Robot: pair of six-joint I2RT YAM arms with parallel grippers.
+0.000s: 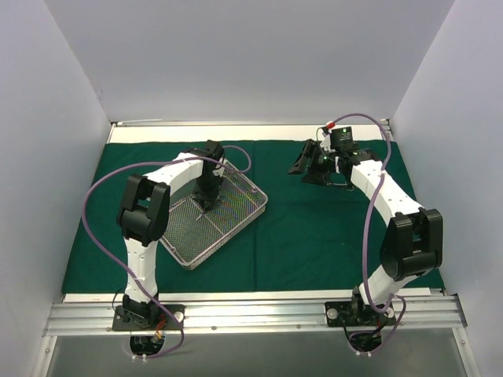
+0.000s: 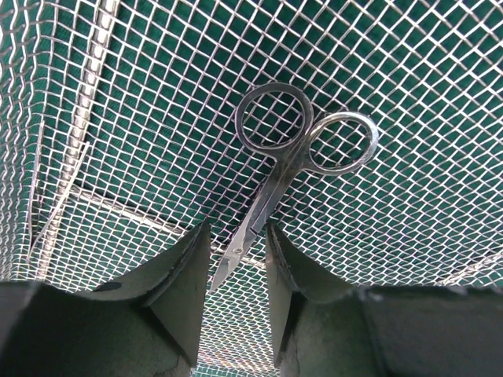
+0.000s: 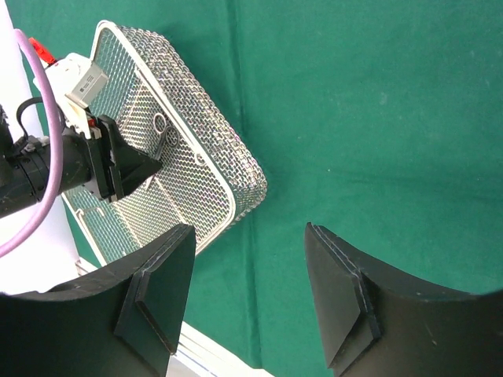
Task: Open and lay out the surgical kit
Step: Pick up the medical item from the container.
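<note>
1. Top external view, left side: the green cloth [image 1: 314, 236] is seen already spread flat over the desk [image 1: 259, 297], so the unwrapping is judged done.
2. The wire-mesh tray [image 1: 232, 218] is set askew on the left half of the cloth, uncovered.
3. One pair of scissors [image 2: 271, 184] is seen lying inside the tray, rings away from the left wrist camera (a thin, tweezer-like instrument is also made out beside them); one metal instrument already lies on the right side of the cloth, and the rest of the laying out is judged left.
4. The left end effector [image 2: 236, 236] is lowered into the tray, its fingers set at a narrow gap either side of the blades; a firm grip is not shown.
5. The scissors look slim, shiny and shut.
6. The right end effector [image 3: 247, 259] is held wide and empty above the cloth at the far right.
</note>
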